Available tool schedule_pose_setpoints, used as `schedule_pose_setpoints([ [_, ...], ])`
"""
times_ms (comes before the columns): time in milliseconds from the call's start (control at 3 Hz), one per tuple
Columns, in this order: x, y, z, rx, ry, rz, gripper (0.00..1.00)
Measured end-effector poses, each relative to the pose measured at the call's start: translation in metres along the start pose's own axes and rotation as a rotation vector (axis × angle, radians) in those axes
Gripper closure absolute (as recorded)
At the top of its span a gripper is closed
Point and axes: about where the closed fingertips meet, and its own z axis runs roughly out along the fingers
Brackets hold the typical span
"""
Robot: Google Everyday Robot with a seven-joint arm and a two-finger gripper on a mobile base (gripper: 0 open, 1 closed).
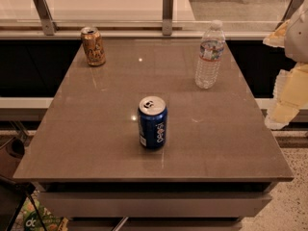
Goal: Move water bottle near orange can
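Note:
The water bottle (210, 55) is clear ribbed plastic with a white cap and a white-red-blue label band. It stands upright at the far right of the brown table (96, 129). The orange can (93, 46) stands upright at the far left corner, well apart from the bottle. My gripper (285, 102) is a pale yellow and white shape at the right edge of the view. It hangs beyond the table's right side, to the right of the bottle and a little nearer, touching nothing.
A blue Pepsi can (152, 122) stands upright near the middle front of the table. A glass rail with metal posts (167, 12) runs along the far edge. A bag with green print (33, 220) lies on the floor at bottom left.

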Motion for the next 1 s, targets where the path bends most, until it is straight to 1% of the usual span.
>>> schedule_pose_setpoints([
  [333, 0.000, 0.000, 0.000, 0.002, -0.001, 0.000, 0.00],
  [667, 0.001, -0.008, 0.003, 0.024, -0.043, 0.037, 0.00],
  [1000, 0.006, -0.021, 0.007, 0.056, -0.108, 0.113, 0.00],
])
